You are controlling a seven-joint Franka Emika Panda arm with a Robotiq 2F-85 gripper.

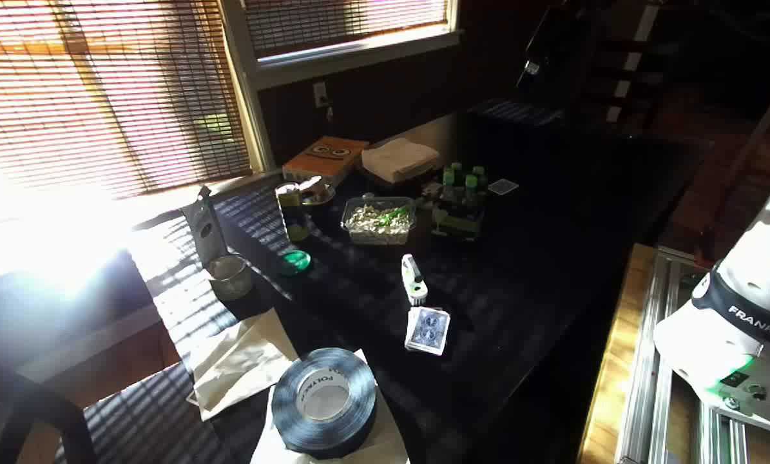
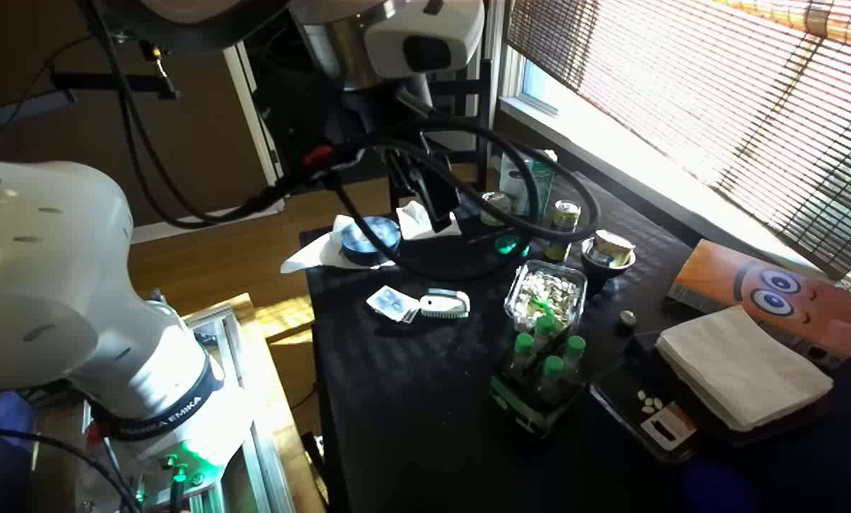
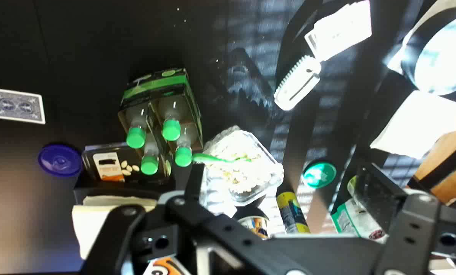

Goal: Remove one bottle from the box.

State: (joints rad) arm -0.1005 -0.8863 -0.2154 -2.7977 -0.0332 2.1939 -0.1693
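Note:
The box is a small dark carton with green bands, left of centre in the wrist view. It also shows in both exterior views. Several clear bottles with green caps stand upright in its compartments; one bottle is nearest the box's middle. Their caps rise above the box in both exterior views. My gripper is wide open with nothing between its fingers. In an exterior view the gripper hangs high above the table, away from the box toward the tape roll.
A clear tub of food with a green utensil stands beside the box. A black tray with napkins lies on its other side. A can, green lid, white brush, cards and tape roll are around.

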